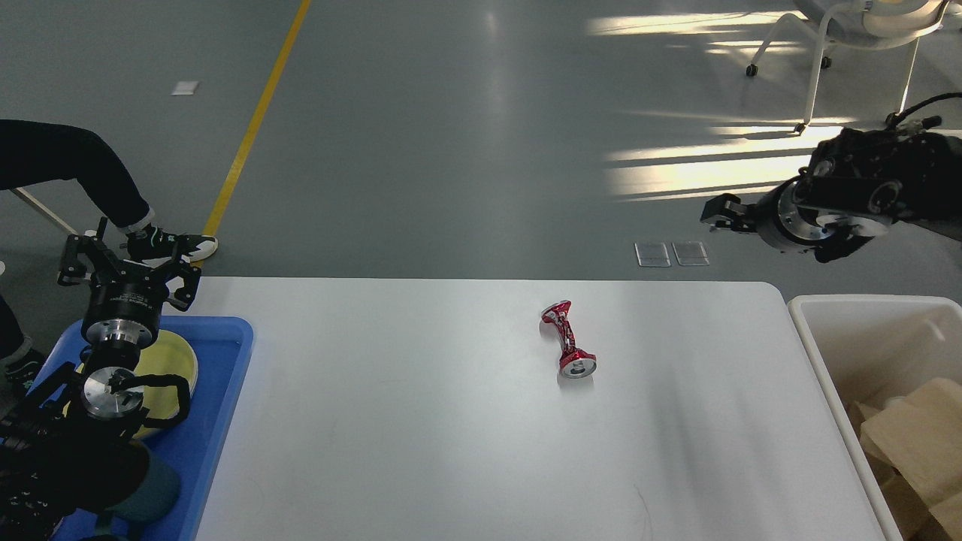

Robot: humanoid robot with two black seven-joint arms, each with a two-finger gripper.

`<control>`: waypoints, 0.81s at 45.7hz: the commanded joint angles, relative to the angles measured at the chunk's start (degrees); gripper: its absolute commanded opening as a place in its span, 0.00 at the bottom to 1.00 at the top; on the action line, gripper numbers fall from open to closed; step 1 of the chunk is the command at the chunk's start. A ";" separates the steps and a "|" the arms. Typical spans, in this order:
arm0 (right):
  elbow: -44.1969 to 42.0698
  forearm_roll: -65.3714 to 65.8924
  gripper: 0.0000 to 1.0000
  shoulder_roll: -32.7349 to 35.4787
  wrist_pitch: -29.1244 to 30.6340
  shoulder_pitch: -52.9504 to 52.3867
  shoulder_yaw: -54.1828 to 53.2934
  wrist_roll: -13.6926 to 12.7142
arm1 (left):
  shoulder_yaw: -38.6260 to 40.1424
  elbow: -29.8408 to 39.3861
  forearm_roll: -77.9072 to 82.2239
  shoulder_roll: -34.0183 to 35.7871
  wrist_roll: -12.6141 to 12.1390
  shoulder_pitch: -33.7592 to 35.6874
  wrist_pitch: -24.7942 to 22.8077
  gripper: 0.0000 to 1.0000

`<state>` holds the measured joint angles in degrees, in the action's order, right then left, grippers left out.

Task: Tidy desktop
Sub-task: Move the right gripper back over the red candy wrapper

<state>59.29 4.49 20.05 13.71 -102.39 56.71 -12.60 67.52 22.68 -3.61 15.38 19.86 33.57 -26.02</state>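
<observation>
The white desktop (421, 421) fills the lower view. A crushed red can (567, 348) lies on it, right of centre, with nothing touching it. My left gripper (128, 261) hangs over the far end of the blue tray (225, 391) at the left edge, its fingers spread open and empty. My right gripper (723, 214) hovers high beyond the desktop's far right corner, pointing left. It is small and dark, so its fingers cannot be told apart. Both grippers are well away from the can.
A yellow-green plate (176, 361) lies in the blue tray under my left arm. An off-white bin (815, 330) holding brown paper (913, 443) stands at the right edge. A seated person's leg and shoe (161, 244) are behind the tray; a chair (864, 30) stands far right.
</observation>
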 commanded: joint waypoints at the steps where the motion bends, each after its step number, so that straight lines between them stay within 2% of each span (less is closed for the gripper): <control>1: 5.65 0.26 1.00 -0.98 4.04 -7.02 -0.11 6.62 | -0.02 0.00 0.01 0.00 0.00 0.00 0.00 0.96; 4: 7.95 2.10 1.00 -1.60 4.40 -8.87 -0.11 8.03 | 0.07 0.00 0.01 0.00 0.00 0.00 0.00 0.96; 12: 4.53 12.91 1.00 -7.21 2.90 -2.12 -0.72 7.86 | 0.07 0.00 -0.08 0.00 0.00 0.00 0.00 0.96; 17: 0.75 13.80 1.00 -10.82 0.97 3.94 -2.57 7.86 | -0.02 0.00 0.01 0.00 0.00 0.00 0.00 0.96; 30: -3.91 14.85 1.00 -13.81 -4.30 12.47 -5.21 7.95 | -0.02 0.00 0.01 0.00 0.00 0.00 0.00 0.96; 37: -4.35 14.85 1.00 -16.89 -4.66 15.82 -5.38 7.95 | 0.07 0.00 0.01 0.00 0.00 0.00 0.00 0.96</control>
<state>55.28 19.31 4.99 9.47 -88.60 51.58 -4.67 67.55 22.68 -3.62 15.38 19.86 33.57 -26.02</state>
